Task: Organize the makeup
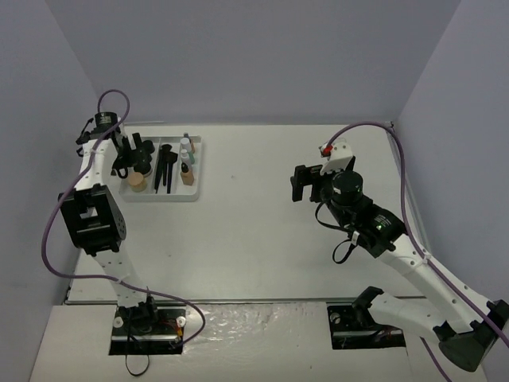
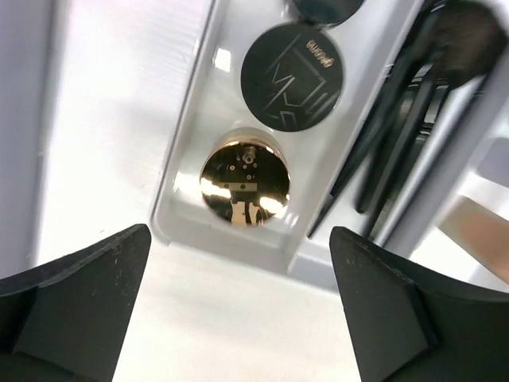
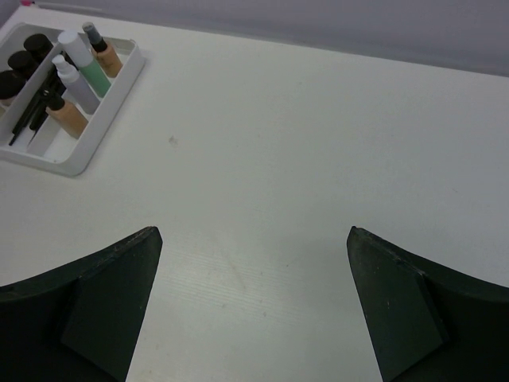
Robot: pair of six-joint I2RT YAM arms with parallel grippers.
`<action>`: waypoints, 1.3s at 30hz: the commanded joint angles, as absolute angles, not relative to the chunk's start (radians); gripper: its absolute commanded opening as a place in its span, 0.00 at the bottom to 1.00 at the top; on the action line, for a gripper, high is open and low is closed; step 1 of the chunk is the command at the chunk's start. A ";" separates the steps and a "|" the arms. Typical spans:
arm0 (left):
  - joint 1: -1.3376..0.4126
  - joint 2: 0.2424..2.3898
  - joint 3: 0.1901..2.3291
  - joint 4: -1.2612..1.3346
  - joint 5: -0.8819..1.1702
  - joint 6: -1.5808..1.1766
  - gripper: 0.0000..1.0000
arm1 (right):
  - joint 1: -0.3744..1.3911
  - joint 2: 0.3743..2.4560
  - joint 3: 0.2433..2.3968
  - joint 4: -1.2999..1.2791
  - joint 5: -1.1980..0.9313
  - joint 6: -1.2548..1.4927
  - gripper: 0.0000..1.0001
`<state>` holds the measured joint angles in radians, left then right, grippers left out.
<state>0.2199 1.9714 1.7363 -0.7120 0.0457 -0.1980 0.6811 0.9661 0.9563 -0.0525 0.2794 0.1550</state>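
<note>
The makeup (image 1: 165, 169) lies inside the white tray (image 1: 161, 198). The left gripper (image 2: 240, 239) hangs spread wide over the tray's tan compact (image 2: 244, 187); the right gripper (image 3: 254, 239), likewise spread and empty, is well right of it.

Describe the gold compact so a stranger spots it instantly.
Find the white tray at far left of the table. The compact sits at the near end of its leftmost compartment. It alone is shiny gold; neighbouring round jars are black.
</note>
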 commanded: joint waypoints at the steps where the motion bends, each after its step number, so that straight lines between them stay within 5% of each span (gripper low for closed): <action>1: 0.224 1.668 1.781 -0.754 0.065 -0.188 0.95 | 0.676 0.952 1.071 -0.046 0.323 0.146 1.00; 19: 0.223 0.820 1.359 -0.895 0.113 -0.137 0.97 | 0.676 0.712 1.079 -0.159 0.583 0.025 1.00; 39: 0.082 0.627 1.199 -0.963 -0.058 -0.232 0.97 | 0.676 0.608 1.017 -0.147 0.590 0.032 1.00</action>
<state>0.0998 0.6084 1.1675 -0.9914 -0.0064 -0.1989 0.6811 0.6171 1.0229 -0.2140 0.5874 0.0260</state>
